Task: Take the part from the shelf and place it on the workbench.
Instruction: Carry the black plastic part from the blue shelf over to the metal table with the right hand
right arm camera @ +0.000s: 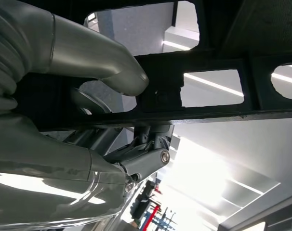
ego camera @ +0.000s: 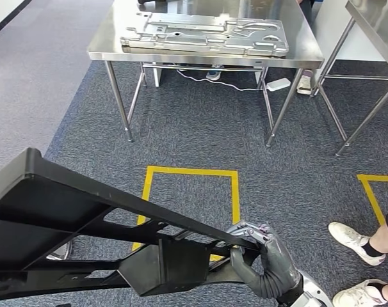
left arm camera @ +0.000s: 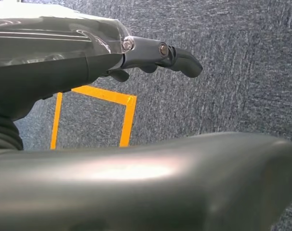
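Fingers [ego camera: 250, 234] of right hand [ego camera: 267, 259] curled around black frame part's [ego camera: 61, 211] edge, gripping it low over carpet [ego camera: 192, 137], workbench [ego camera: 298, 54] well ahead. Left hand [left arm camera: 152, 53] fingers extended, seemingly holding nothing; hard to tell.

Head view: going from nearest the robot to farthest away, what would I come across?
Black part gripped by the right hand → yellow taped square on the carpet → steel workbench carrying flat metal panels.

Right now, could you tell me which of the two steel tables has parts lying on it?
The steel table straight ahead: grey metal panels lie flat on it.
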